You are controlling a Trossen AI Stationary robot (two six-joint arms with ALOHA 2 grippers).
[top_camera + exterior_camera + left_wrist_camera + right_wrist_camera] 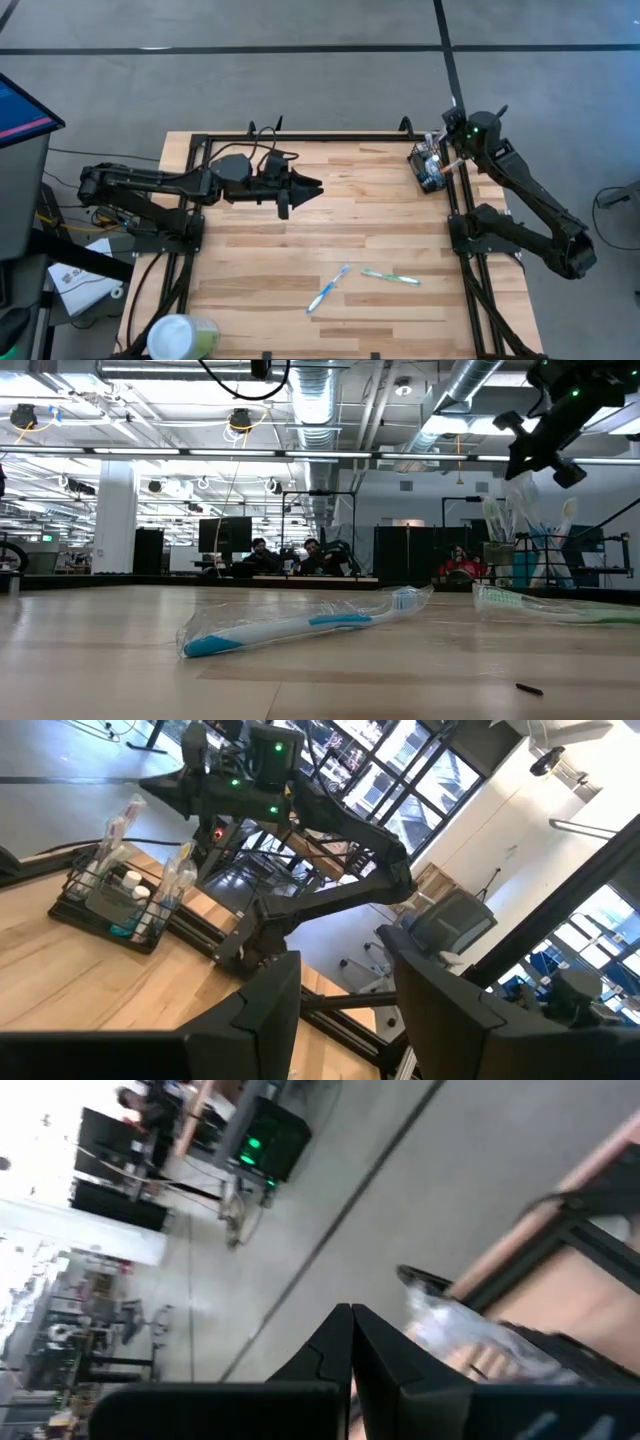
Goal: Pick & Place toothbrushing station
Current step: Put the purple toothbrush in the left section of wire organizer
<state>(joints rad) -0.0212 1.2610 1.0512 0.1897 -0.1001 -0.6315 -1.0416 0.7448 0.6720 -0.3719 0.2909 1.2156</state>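
Pale planked wooden tabletop (300, 250) in an open industrial room: two wrapped toothbrushes lying; left claw (308, 187) spread, right claw (448, 122) pressed together.

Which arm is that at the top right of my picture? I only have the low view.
Observer: The right arm. The right gripper hangs over the toothbrushing station, which stands at the table's corner at the top right of the high view.
Operator: Open or shut?
Observer: Shut. The right wrist view shows its fingers pressed together.
Operator: And the left one?
Observer: The left gripper is open and empty. It is over the table left of the middle and points toward the station.
Operator: Anything on the table I can't see?
Observer: A pale-green cup with a white lid, at the bottom left corner in the high view.
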